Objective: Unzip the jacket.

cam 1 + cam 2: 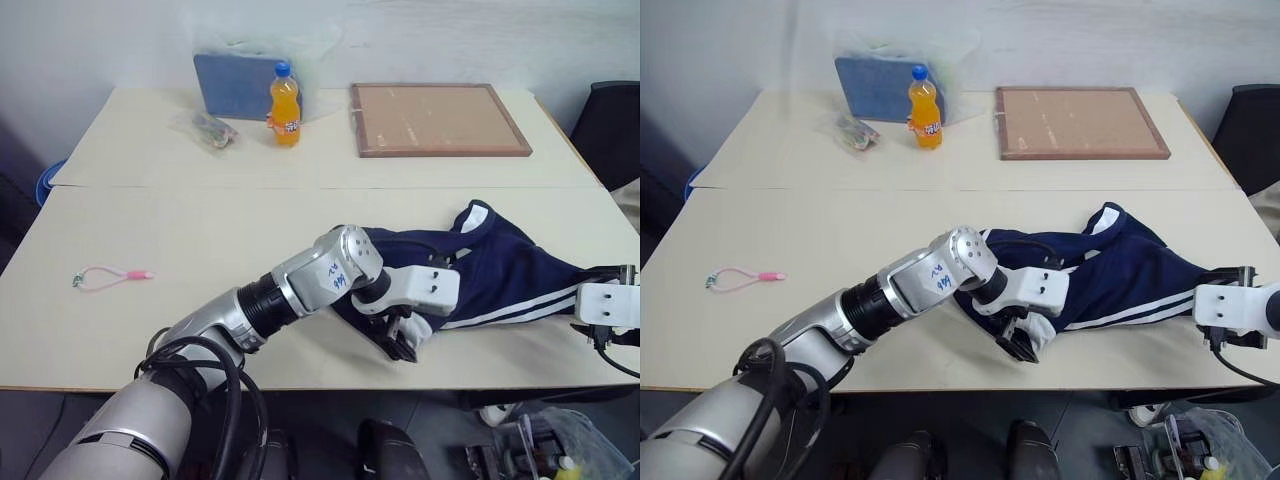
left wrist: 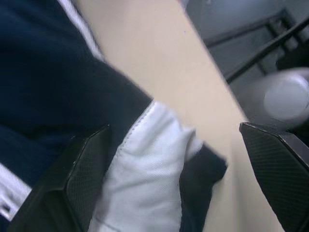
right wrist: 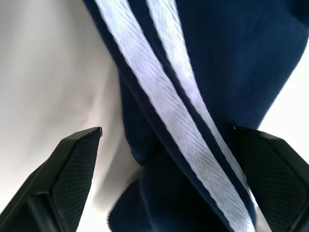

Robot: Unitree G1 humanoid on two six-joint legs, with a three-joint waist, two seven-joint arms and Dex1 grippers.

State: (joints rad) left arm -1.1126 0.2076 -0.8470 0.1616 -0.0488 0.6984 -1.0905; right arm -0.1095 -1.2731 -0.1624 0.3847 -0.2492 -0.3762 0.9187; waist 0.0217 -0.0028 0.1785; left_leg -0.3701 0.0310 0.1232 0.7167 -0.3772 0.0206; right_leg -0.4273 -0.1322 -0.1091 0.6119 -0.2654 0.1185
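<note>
Main risk noted: I may clamp loose cloth instead of the zipper. No zipper pull shows anywhere I can see, and the jacket (image 1: 500, 275) lies crumpled, so a closing now would likely bunch fabric and drag the whole garment along the table (image 1: 200, 230). It already sits close to the near edge on my right side, and a careless tug could pull it over. A second risk is both arms pulling the same way, which would slide the jacket and open nothing.

My left gripper (image 1: 402, 338) stands spread wide, holding nothing. It points down at the jacket's near end, where a white lined patch (collar lining, I judge) lies between the fingers; one finger (image 2: 82, 174) rests at the navy cloth and the other hangs over the bare table top.

My right gripper (image 3: 166, 183) is likewise released and empty. It sits at the jacket's far right end, with a twisted fold carrying two white stripes (image 3: 169, 106) running up between its fingers, not yet pinched.
</note>
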